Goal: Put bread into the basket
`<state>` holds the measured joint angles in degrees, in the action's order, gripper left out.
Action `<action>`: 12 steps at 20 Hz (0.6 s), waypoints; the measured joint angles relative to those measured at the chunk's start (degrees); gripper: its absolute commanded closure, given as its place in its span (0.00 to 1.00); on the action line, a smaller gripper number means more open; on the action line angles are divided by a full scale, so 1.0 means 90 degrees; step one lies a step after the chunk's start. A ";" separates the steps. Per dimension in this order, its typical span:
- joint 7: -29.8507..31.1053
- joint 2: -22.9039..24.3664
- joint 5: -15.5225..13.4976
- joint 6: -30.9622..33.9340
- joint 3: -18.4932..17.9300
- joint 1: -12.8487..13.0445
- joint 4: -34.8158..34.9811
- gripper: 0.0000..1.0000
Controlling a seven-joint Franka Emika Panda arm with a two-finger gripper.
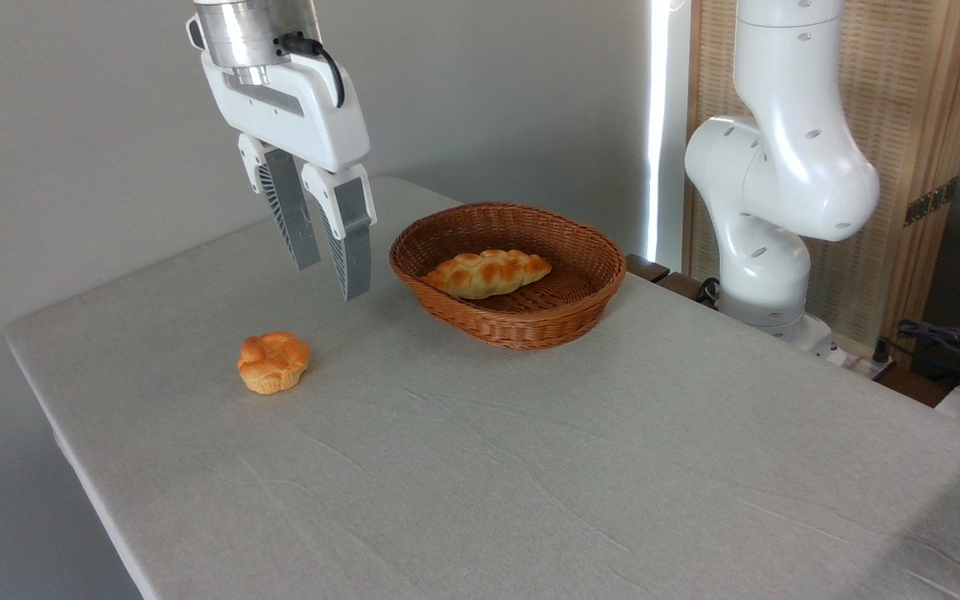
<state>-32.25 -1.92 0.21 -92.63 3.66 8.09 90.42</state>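
Note:
The long braided bread (488, 273) lies inside the reddish-brown wicker basket (559, 321) on the far side of the table. My gripper (332, 282) hangs in the air to the left of the basket, fingers pointing down, open with nothing between them. It is above the table, up and to the right of a small round bun.
A small round orange bun (273, 362) sits on the grey table cloth (530, 467) at the left. The arm's white base (767, 267) stands at the table's back right, with cables (947, 342) beyond it. The table's left edge runs close to the bun.

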 measured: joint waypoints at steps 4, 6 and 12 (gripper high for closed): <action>-0.0001 -0.0020 0.0000 0.0014 -0.0006 -0.0226 -0.0095 0.00; -0.0049 -0.0019 -0.0005 0.0019 -0.0006 -0.0429 -0.0124 0.00; -0.0072 0.0056 -0.0007 0.0004 -0.0007 -0.0516 -0.0090 0.00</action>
<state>-32.89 -1.42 0.15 -92.59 3.60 3.44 89.61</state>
